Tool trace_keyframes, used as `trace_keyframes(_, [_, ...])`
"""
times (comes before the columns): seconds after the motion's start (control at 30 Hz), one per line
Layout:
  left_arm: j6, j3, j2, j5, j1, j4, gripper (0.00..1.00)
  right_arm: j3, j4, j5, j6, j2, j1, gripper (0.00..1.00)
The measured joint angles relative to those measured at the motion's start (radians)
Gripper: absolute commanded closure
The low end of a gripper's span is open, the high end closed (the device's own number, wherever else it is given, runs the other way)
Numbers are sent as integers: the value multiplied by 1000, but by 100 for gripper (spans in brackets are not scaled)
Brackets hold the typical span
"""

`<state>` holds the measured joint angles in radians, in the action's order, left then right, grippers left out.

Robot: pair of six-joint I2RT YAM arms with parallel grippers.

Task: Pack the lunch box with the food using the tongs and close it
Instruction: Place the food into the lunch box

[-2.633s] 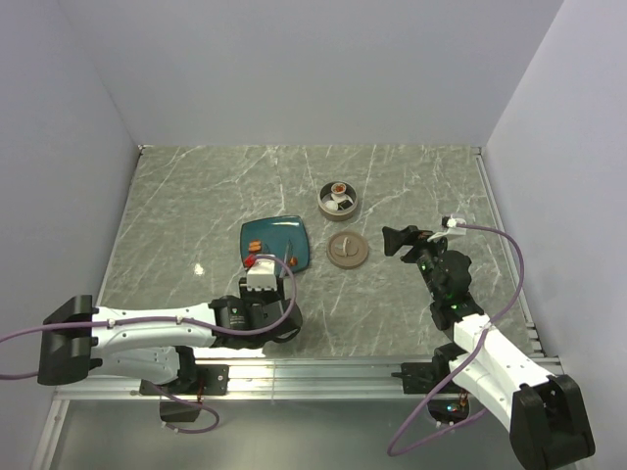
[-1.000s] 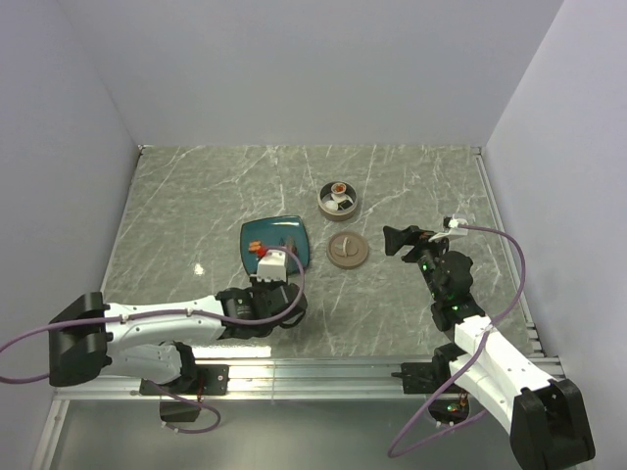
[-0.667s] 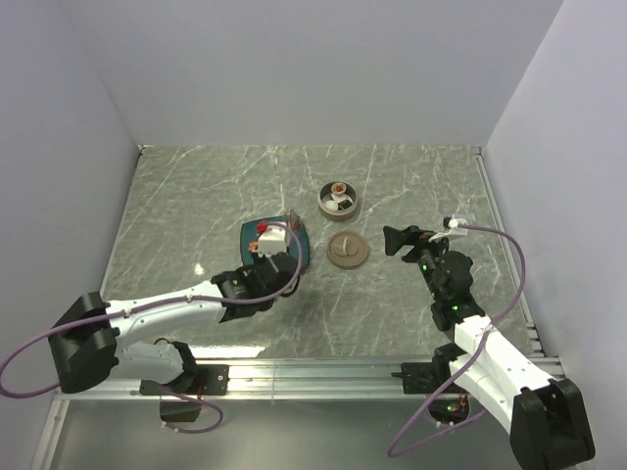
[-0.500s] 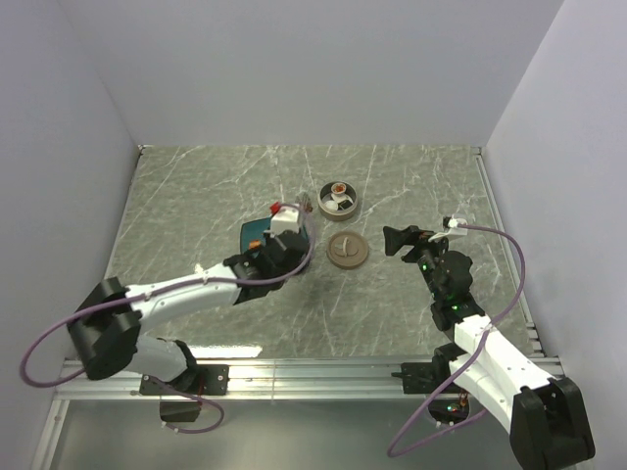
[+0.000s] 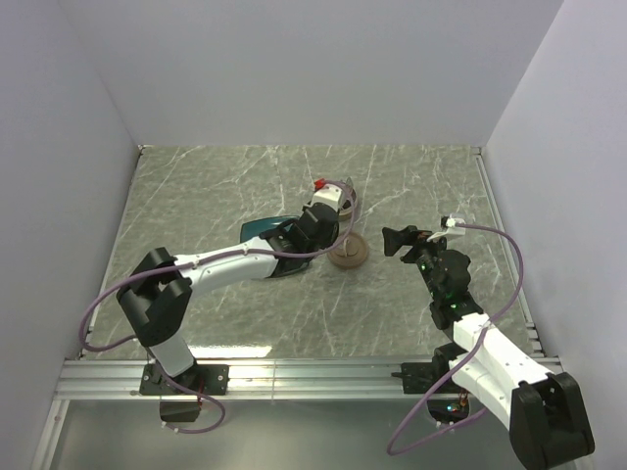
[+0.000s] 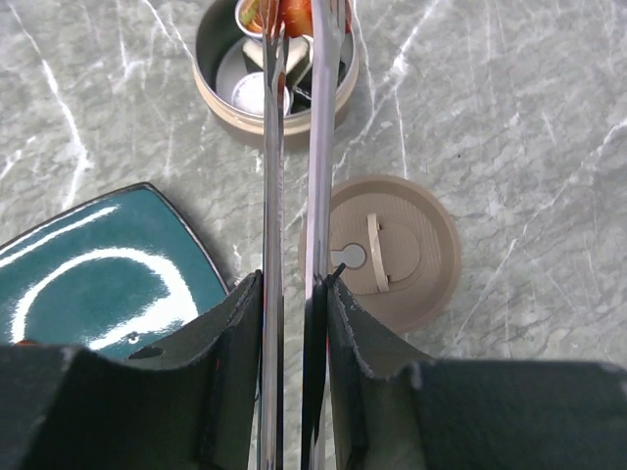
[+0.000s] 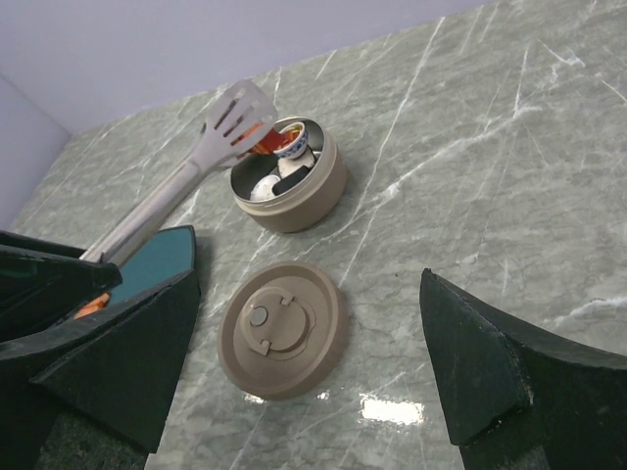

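Clamping the tongs [image 6: 318, 147] narrowly, the left gripper [image 6: 292, 286] holds their tips over the lunch box [image 6: 211, 69], an orange-red food piece [image 6: 297, 15] pinched between them. Lid [image 6: 411, 255] lies just beside the box. Right gripper [image 7: 312, 284] gapes wide, empty, near the lid.

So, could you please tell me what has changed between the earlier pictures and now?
The left gripper, shut on the tongs, swung from the near edge of the plate away and rightward; the tong tips now hold an orange-red food piece over the open lunch box. The lid, the lunch box and the open right gripper stayed put.
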<state>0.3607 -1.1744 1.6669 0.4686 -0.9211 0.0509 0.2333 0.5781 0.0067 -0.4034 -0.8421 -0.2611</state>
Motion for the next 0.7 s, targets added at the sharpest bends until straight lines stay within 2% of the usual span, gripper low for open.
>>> trace_keyframes(0.53, [-1,-11,64,-19,2,18,72,0,3,0,0,-8,0,0])
trace_keyframes(0.63, [-1,-11,64,-19,2,22,68,0,3,0,0,-8,0,0])
trace_keyframes(0.7, [0,-13,64,-19,2,24,62,0,3,0,0,-8,0,0])
